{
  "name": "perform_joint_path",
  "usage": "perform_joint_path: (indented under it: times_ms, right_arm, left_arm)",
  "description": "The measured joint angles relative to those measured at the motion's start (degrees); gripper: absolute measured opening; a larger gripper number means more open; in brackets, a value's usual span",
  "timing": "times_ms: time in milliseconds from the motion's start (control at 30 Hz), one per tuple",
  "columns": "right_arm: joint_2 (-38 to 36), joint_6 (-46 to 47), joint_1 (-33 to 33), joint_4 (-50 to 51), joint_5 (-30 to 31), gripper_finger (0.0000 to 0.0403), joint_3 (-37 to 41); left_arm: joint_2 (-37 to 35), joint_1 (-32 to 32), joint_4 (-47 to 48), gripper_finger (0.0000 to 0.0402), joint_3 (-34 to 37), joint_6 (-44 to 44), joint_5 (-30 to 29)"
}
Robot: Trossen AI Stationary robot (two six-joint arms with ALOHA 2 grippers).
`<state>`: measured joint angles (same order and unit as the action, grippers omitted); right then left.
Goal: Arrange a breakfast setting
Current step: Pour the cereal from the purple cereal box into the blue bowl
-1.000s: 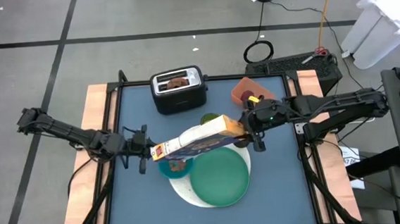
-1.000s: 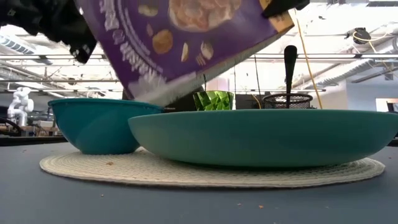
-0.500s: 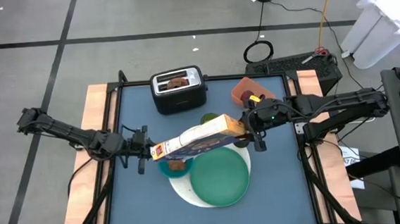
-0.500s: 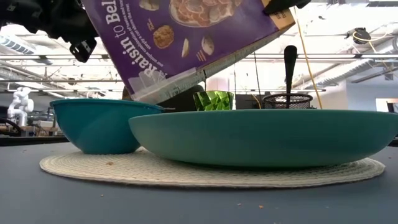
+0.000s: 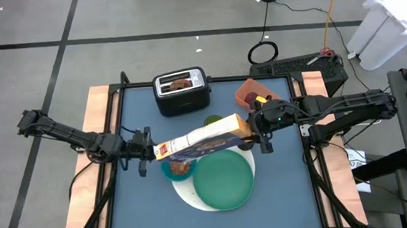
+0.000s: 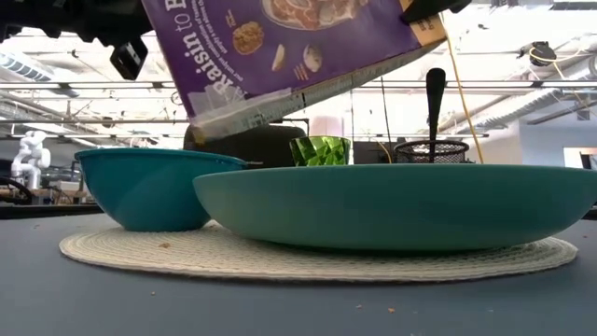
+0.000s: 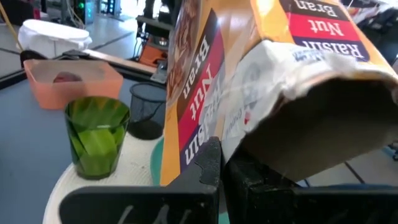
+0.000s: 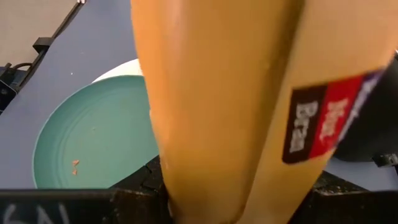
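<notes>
A purple-and-yellow cereal box (image 5: 202, 139) hangs tilted between my two grippers, above the blue bowl (image 5: 179, 170) and the large green plate (image 5: 226, 181). Bowl and plate stand on the white round disc (image 6: 140, 252). The box's open end, with its white inner bag (image 7: 292, 74), is the lower end and points to the table's left. My left gripper (image 5: 146, 151) is shut at that end. My right gripper (image 5: 256, 130) is shut on the box's other end. A lime cup (image 7: 96, 134) and a small black cup (image 7: 146, 109) holding the metal spoon (image 6: 436, 93) stand behind. My left gripper comes level from the table's left and meets the box's open end at its lower corner (image 7: 208, 146) with shut fingers. Whether a flap lies between them does not show. My right gripper pinches the box's closed end (image 8: 230, 186) between its two fingers, across its thickness, slanting down from the table's right. The box is clear of the table, its closed end higher.
The silver toaster (image 5: 182, 90) with the brown bagel (image 5: 181, 82) in it stands at the far side. The orange tray (image 7: 71, 84) with the dark-red fruit (image 7: 65, 78) sits at the far right. Bare table lies near the front edge.
My left gripper has tipped upward, and the box's open end has risen with it, so the box now lies flatter above the bowl. The box's closed end has stayed in place.
</notes>
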<state>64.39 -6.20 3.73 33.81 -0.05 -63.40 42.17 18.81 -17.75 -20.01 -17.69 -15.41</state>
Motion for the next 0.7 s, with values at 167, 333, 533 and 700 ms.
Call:
perform_joint_path:
  times_ms: [167,333,533,700]
  right_arm:
    - [0.1,1.4,0.0,2.0,0.0,0.0173,0.0]
    - [0.2,0.6,0.0,0.3,0.0,0.0173,0.1]
    - [0.3,0.4,0.0,-2.3,-0.1,0.0173,0.2]
    - [0.3,0.6,0.0,-3.3,-0.2,0.0173,0.2]
  left_arm:
    - [0.0,0.0,-0.8,0.0003,0.0,0.0,-0.4]
    - [-0.1,-0.1,3.7,0.0003,-0.2,0.2,-0.5]
    - [-0.1,0.0,9.9,0.0003,-0.2,-0.7,-0.5]
    - [-0.1,-0.1,13.8,0.0003,-0.3,-1.7,-0.5]
